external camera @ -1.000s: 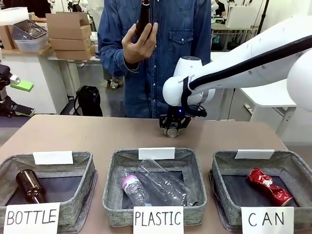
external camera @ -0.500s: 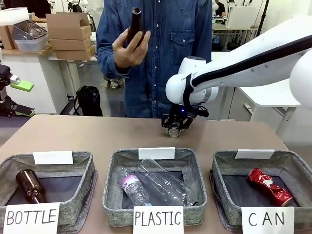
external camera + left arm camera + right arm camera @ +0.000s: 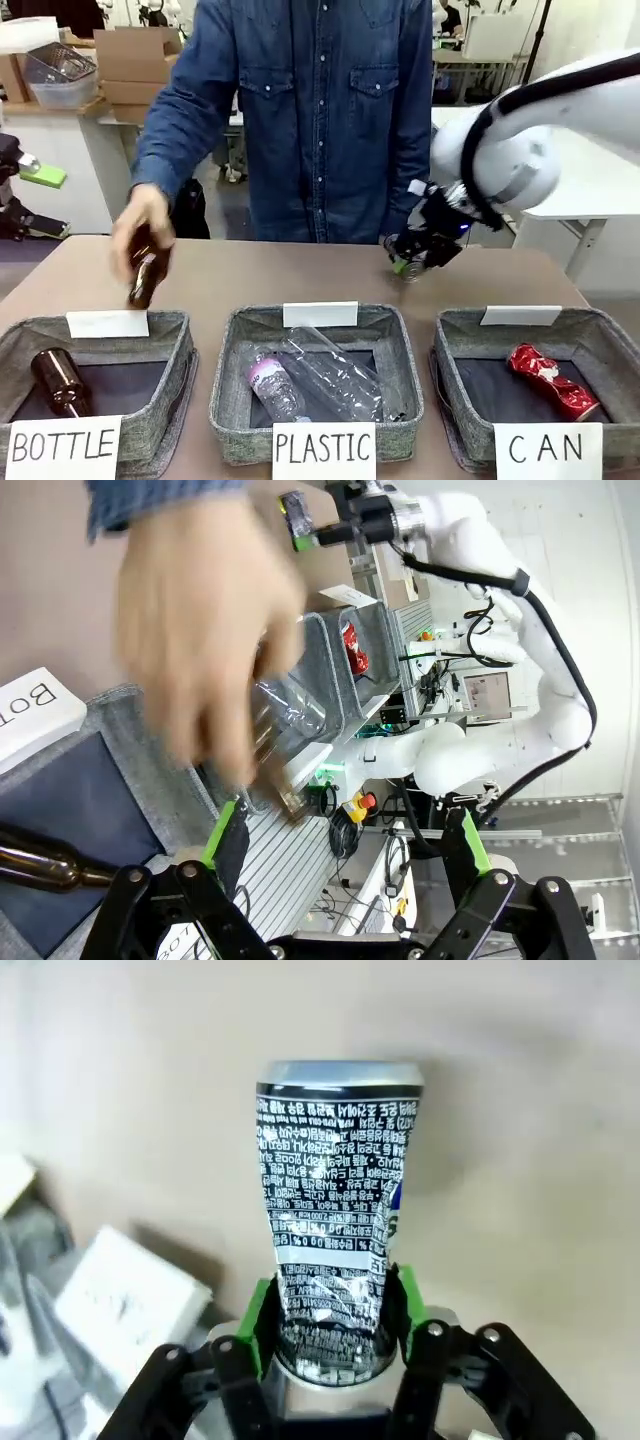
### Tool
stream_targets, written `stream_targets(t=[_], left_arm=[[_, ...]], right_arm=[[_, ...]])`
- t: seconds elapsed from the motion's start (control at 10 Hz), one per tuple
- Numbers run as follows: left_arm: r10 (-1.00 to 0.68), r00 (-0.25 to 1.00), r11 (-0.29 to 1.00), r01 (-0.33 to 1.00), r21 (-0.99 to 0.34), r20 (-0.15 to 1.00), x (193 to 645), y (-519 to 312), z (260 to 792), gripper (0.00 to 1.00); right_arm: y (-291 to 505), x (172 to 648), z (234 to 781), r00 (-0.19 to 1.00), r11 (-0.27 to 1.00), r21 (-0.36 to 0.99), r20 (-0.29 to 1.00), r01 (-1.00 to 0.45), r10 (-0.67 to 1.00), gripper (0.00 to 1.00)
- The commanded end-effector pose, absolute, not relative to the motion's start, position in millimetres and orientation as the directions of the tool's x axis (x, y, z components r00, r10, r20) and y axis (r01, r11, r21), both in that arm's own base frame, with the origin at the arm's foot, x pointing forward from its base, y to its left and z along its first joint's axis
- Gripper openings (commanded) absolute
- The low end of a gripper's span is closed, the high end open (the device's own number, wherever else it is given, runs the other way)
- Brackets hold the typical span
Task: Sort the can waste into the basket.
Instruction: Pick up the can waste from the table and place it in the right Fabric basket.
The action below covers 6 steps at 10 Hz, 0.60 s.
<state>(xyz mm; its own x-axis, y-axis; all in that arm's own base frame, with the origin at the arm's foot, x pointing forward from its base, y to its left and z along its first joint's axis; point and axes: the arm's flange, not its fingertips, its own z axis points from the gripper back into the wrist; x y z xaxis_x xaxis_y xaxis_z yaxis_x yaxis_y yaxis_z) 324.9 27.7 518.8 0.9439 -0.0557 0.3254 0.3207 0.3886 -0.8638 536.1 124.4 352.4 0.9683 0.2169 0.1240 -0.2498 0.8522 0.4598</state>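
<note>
Dark can, dented, is pinched in the right jaws, its narrowed part between the pads; left jaws spread, behind a blurred hand.

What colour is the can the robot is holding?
Dark blue-black with white print and silver ends; the can shows best in the right wrist view.

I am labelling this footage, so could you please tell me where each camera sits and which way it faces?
Front: between the arms, facing the person across the table; the right gripper carries the dark can.
Left wrist: on the left arm, over the BOTTLE basket; open left gripper, the person's hand.
Right wrist: looks down its fingers at the dark can.
Shared: front and left wrist both show the red can.
</note>
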Motion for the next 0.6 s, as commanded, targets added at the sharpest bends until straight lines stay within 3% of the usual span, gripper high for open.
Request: stream_targets(t=[0.0,0.3,0.5], left_arm=[[-0.068,0.938,0.382,0.338,-0.860,0.339,323.4,28.8,517.3,1.00],[-0.068,0.938,0.382,0.338,-0.860,0.339,323.4,28.8,517.3,1.00],[-0.068,0.938,0.382,0.338,-0.860,0.339,323.4,28.8,517.3,1.00]], right_arm=[[85.1,483.8,368.1,0.930,0.744,0.559,0.180,-0.365,0.320,0.00],[41.2,397.5,419.1,0.786,0.530,0.594,0.341,-0.605,0.515,0.00],[15.0,329.6,440.9,0.541,0.314,0.541,0.330,-0.780,0.774,0.00]])
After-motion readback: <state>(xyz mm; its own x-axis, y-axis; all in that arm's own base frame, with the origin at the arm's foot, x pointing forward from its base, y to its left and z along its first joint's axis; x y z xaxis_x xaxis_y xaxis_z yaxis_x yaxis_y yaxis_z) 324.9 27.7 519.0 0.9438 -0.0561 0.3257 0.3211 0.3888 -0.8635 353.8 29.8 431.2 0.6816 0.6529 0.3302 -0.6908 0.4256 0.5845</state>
